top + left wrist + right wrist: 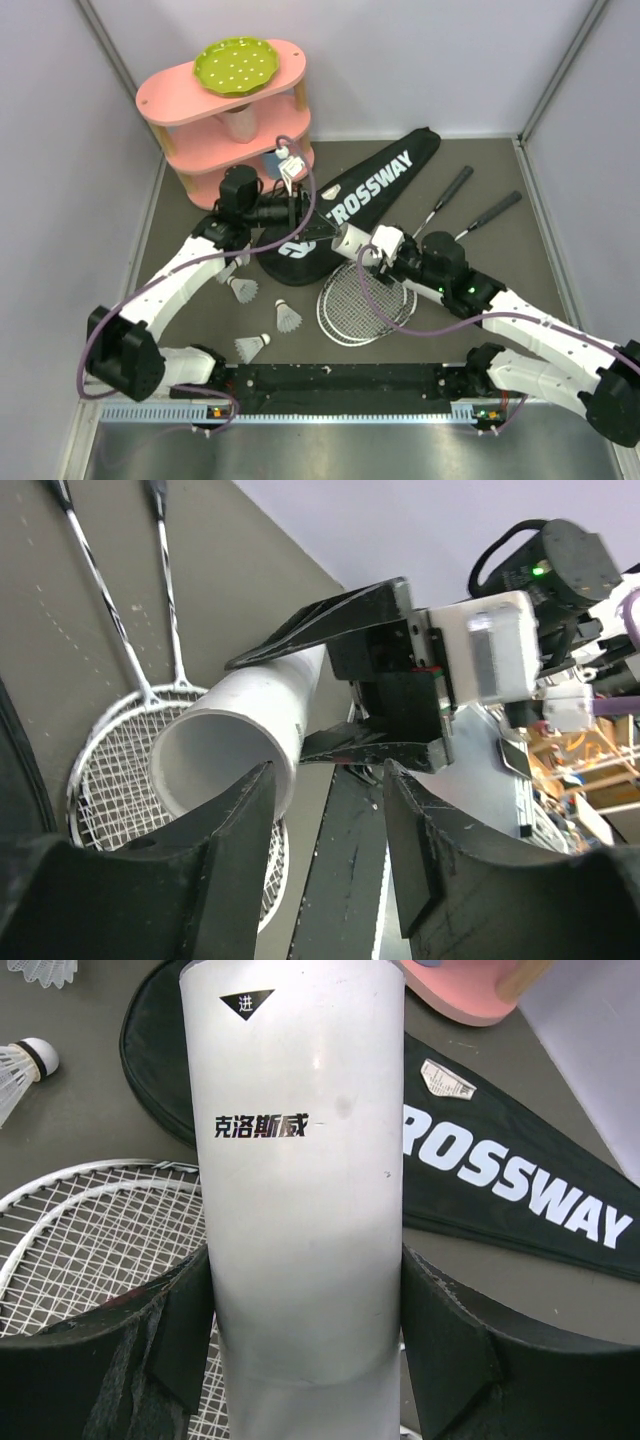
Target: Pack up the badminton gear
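Tube (300, 1210) (partly hiding racket heads (90, 1230)) sits in right jaws.

White arms (185, 268), black joints (125, 362), purple cables (432, 333)

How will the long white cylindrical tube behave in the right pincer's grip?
The long white cylindrical tube looks hollow and open-ended, so probably light and crushable. Its glossy wall may slip in the right pincer. Laid sideways, it would likely roll.

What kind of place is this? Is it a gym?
Probably a robot testing booth, not a gym. Plain pale walls box in a grey table, a left arm and a right arm are bolted at its near edge, and the rackets lie on it.
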Motion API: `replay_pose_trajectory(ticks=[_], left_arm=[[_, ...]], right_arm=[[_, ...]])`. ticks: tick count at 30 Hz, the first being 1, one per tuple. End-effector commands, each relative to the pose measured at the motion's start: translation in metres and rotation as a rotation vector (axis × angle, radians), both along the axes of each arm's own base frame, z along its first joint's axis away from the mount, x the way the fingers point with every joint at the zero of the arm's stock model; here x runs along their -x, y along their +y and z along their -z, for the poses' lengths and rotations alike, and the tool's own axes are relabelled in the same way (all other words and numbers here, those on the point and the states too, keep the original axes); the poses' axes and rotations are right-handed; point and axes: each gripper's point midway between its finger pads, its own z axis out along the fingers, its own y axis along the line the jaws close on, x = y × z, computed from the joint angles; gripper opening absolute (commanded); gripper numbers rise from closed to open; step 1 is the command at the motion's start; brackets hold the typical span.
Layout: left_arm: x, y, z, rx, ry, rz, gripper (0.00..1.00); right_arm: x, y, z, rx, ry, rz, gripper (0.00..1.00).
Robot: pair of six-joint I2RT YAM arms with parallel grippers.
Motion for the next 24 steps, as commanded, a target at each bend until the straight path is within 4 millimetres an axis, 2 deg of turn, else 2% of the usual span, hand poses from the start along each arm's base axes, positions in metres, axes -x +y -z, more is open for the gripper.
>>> replay_pose_trajectory(ticks=[1,6,9,17,20,21,24], left_arm=[[0.002,-0.012,-0.001,0.002,0.05,0.067,0.5],[0.006,-0.018,0.003,-0.016,0.027,0.078,0.49],[0.011,-0.023,0.014,-0.053,0.062,0.1,0.47],[0.019,-0.032,0.024,-0.118,0.04,0.114,0.41],[0.019,-0.034,0.03,-0.168,0.02,0.091,0.37],[0.018,-0.034,0.033,-0.184,0.02,0.082,0.32],[0.015,-0.035,0.04,-0.243,0.001,0.049,0.25]], right_arm=[[-0.002,0.003,-0.032,-0.076,-0.116,0.012,0.36],[-0.001,0.003,-0.039,-0.091,-0.13,0.015,0.36],[-0.001,0.003,-0.041,-0.092,-0.132,0.015,0.36],[0.002,0.005,-0.042,-0.101,-0.125,-0.002,0.35],[0.004,0.006,-0.042,-0.103,-0.115,-0.01,0.34],[0.004,0.006,-0.044,-0.105,-0.115,-0.01,0.34],[0.004,0.006,-0.046,-0.105,-0.119,-0.004,0.34]])
